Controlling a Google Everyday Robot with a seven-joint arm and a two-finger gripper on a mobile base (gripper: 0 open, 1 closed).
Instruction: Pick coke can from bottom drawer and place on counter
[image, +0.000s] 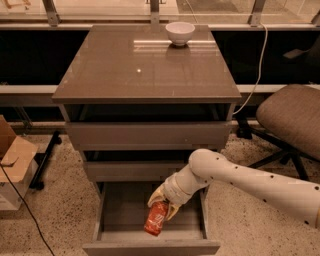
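Note:
The bottom drawer (116, 212) is pulled out, showing its grey inside. A red-orange coke can (156, 219) is tilted inside it, near the middle front. My gripper (162, 204) reaches down into the drawer from the right on a white arm and is shut on the can's upper end, its pale fingers (155, 195) on either side of it. The counter (145, 65) is the glossy grey-brown top of the cabinet, above the drawers.
A white bowl (180, 33) stands at the back of the counter. The two upper drawers (148, 135) stick out a little. A brown office chair (292, 117) is at the right, a cardboard box (12, 160) at the left, and a white cable (255, 75) hangs behind.

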